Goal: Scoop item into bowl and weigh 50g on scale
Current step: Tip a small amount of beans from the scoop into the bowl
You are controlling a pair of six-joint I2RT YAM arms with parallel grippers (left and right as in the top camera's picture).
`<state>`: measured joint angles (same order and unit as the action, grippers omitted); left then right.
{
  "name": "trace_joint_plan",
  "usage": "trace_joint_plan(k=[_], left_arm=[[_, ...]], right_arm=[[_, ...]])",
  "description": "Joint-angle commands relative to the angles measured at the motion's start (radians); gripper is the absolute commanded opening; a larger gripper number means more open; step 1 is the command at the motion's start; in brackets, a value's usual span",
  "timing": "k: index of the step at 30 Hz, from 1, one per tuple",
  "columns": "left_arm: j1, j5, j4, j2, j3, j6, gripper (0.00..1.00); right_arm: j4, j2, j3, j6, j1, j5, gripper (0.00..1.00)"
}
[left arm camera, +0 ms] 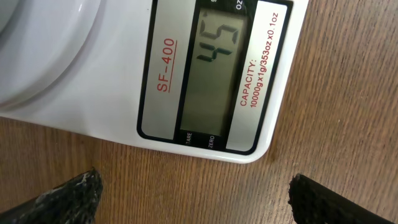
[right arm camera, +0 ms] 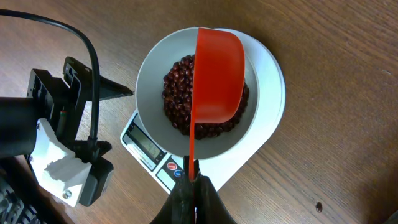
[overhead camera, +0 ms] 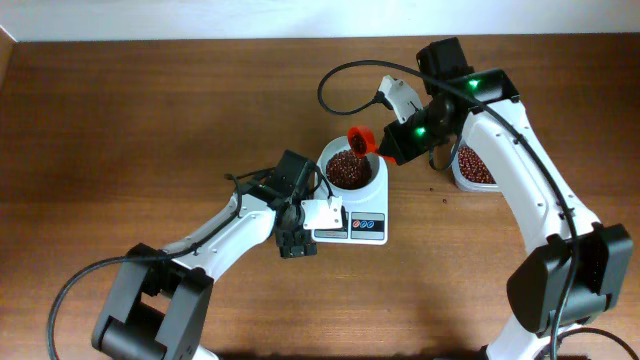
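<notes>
Red scoop (right arm camera: 219, 74), pinched in our right gripper (right arm camera: 193, 180), hangs over beans (right arm camera: 177, 93) in bowl (right arm camera: 147, 81); left gripper (left arm camera: 194, 194) gapes beside scale (left arm camera: 118, 81).

Overhead camera looking straight down over my desk (overhead camera: 150, 100), left wrist camera facing the scale (left arm camera: 112, 93) up close, right wrist camera sharing that scale from above.

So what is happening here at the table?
The right arm, jaws shut on a red scoop, holds it over the bowl of beans on the scale. The left arm hangs by the display, jaws open and empty. The display seems to read 45, short of 50.
</notes>
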<state>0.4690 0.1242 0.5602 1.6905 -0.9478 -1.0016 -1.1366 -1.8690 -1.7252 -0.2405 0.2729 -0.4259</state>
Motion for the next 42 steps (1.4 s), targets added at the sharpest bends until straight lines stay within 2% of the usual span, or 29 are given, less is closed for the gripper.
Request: trace_joint_plan(k=[1, 20, 21, 23, 25, 32, 42], left_arm=[[0.000, 0.021, 0.001, -0.014, 0.007, 0.013, 0.99], [0.000, 0.021, 0.001, -0.014, 0.007, 0.013, 0.99], [0.000, 0.021, 0.001, -0.014, 0.007, 0.013, 0.99], [0.000, 0.021, 0.001, -0.014, 0.007, 0.013, 0.99], [0.000, 0.021, 0.001, -0.014, 0.007, 0.013, 0.99], [0.000, 0.021, 0.001, -0.014, 0.007, 0.013, 0.99], [0.000, 0.021, 0.001, -0.014, 0.007, 0.013, 0.99]], right_arm=[[-0.001, 0.011, -0.020, -0.014, 0.002, 0.012, 0.04], [-0.015, 0.011, -0.020, -0.032, 0.015, 0.018, 0.04], [-0.030, 0.011, -0.020, -0.051, 0.022, 0.051, 0.04], [-0.023, 0.011, -0.020, 0.011, 0.024, 0.151, 0.04], [-0.021, 0.011, -0.020, 0.010, 0.024, 0.151, 0.04], [-0.015, 0.011, -0.020, 0.039, 0.026, 0.022, 0.04], [-0.008, 0.011, -0.020, 0.039, 0.026, 0.010, 0.04]])
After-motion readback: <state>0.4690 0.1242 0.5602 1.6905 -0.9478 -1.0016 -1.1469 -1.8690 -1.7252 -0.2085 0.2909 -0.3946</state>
